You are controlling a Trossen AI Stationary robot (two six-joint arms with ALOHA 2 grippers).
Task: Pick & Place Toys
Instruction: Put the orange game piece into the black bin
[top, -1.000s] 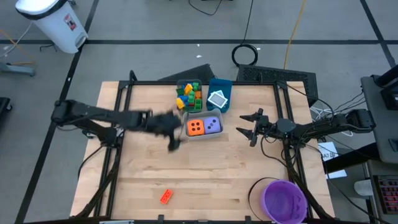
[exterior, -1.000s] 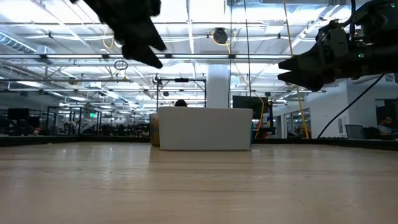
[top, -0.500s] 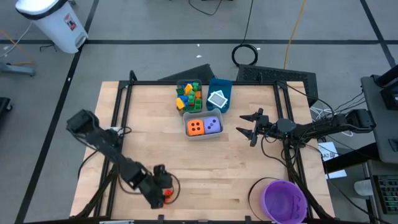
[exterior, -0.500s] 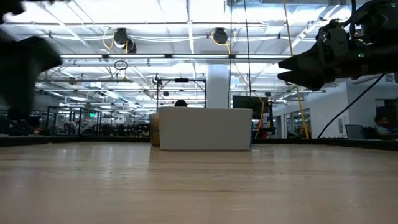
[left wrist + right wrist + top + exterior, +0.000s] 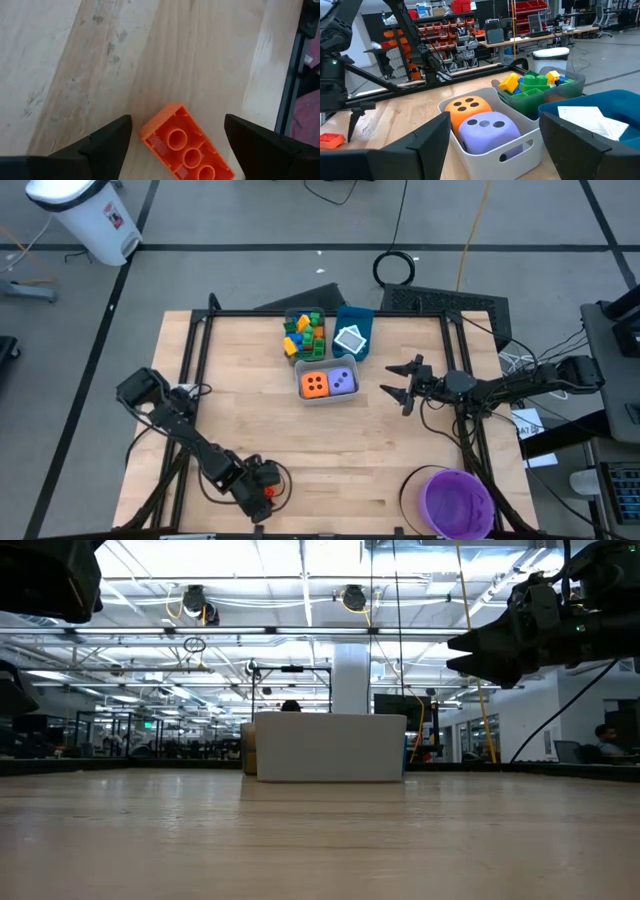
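Note:
An orange brick [image 5: 187, 150] lies hollow side up on the wooden table near its near edge; it also shows in the high view [image 5: 268, 491]. My left gripper [image 5: 177, 135] is open above it, one finger on either side and neither touching. My right gripper [image 5: 395, 383] is open and empty, hovering above the table to the right of the grey bin [image 5: 327, 384] that holds the orange die [image 5: 466, 107] and the purple die [image 5: 487, 131]. Several coloured bricks [image 5: 304, 333] fill a second grey bin. A white-teal tile [image 5: 350, 340] lies in the blue bin.
The three bins stand together at the table's far middle. A round purple bowl [image 5: 458, 502] sits at the near right corner. Black frame rails [image 5: 190, 380] run along the table's left and right sides. Bare wood lies between the bins and the brick.
My left gripper has swung from beside the dice bin across the table to its near edge and come down over the orange brick. The brick lies where it was. My right arm has kept still.

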